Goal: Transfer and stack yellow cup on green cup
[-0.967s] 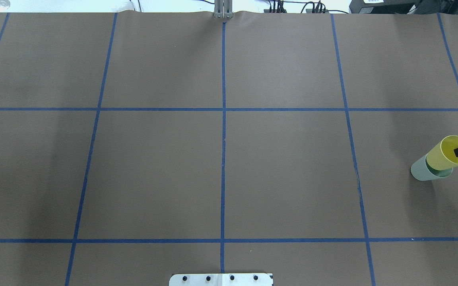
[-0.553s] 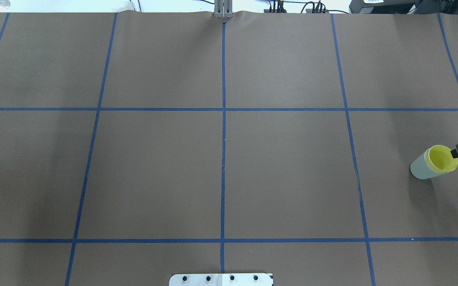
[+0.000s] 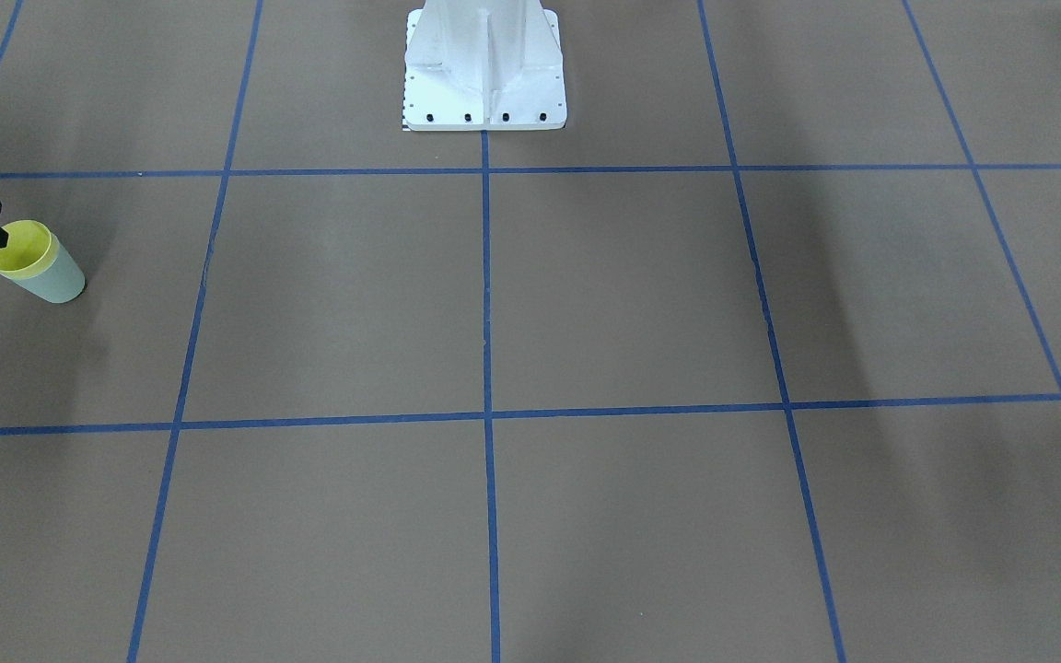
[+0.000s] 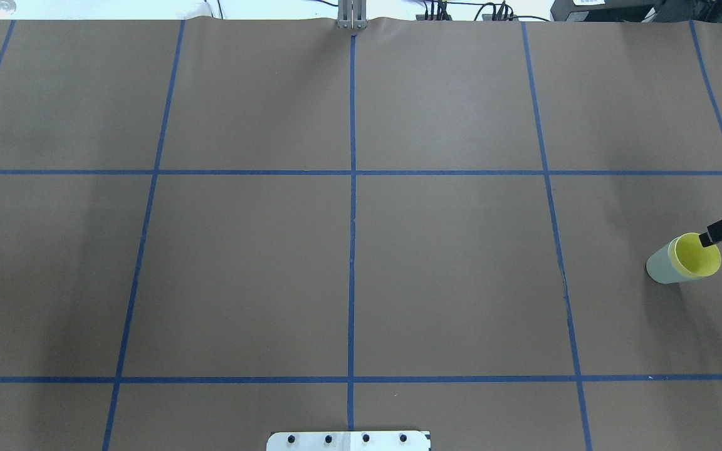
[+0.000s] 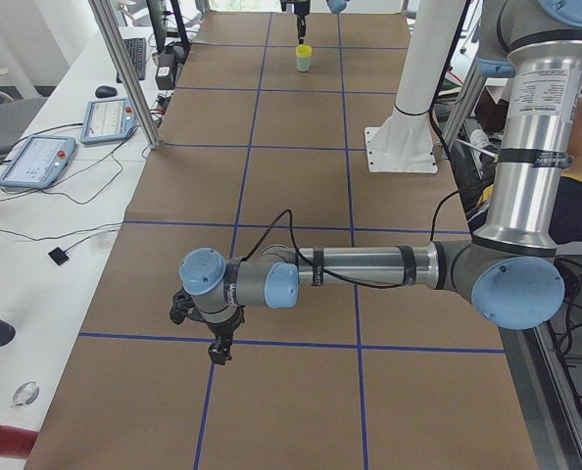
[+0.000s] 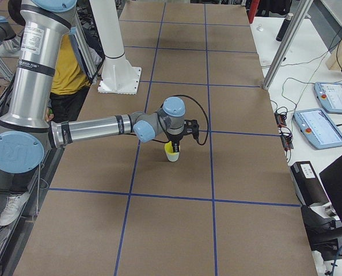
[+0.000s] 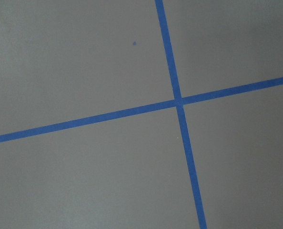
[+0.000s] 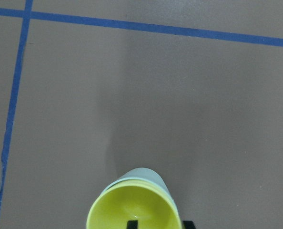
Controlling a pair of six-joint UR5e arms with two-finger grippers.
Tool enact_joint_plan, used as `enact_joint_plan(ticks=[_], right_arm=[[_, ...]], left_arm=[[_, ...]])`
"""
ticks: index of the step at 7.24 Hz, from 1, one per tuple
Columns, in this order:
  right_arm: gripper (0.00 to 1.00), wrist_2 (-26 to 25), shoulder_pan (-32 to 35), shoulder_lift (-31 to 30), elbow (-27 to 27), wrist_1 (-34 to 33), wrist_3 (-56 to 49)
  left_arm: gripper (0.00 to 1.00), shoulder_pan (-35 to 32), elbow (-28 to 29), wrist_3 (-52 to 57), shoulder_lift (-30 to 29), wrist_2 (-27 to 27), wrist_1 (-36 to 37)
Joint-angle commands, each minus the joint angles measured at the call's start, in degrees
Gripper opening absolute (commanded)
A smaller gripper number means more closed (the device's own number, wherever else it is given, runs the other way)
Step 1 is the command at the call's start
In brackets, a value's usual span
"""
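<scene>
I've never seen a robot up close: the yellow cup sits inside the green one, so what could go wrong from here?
The right pincer is open, both fingers just above the yellow cup's rim. Moving down rather than straight up could snag the rim and tip both cups. Shutting now would just close on air above the yellow cup.

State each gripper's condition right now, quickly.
Left gripper: cannot be told.
Right gripper: open, just above the rim of the yellow cup, not gripping it.
</scene>
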Motion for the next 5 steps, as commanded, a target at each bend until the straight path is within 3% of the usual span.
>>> enact_joint_plan(ticks=[1, 4, 5], right_arm=[[1.00, 0.1, 4.8, -0.2, -0.5, -0.3, -3.1], [1.00, 2.5, 20.7, -0.6, -7.0, -1.9, -14.4], [1.00, 3.2, 24.7, -0.5, -7.1, -6.9, -19.5]], left_arm=[[1.00, 0.0, 0.4, 0.2, 0.1, 0.0, 0.0], [1.00, 0.0, 0.7, 0.2, 0.6, 0.0, -0.1], [1.00, 0.0, 0.7, 0.2, 0.7, 0.0, -0.1]])
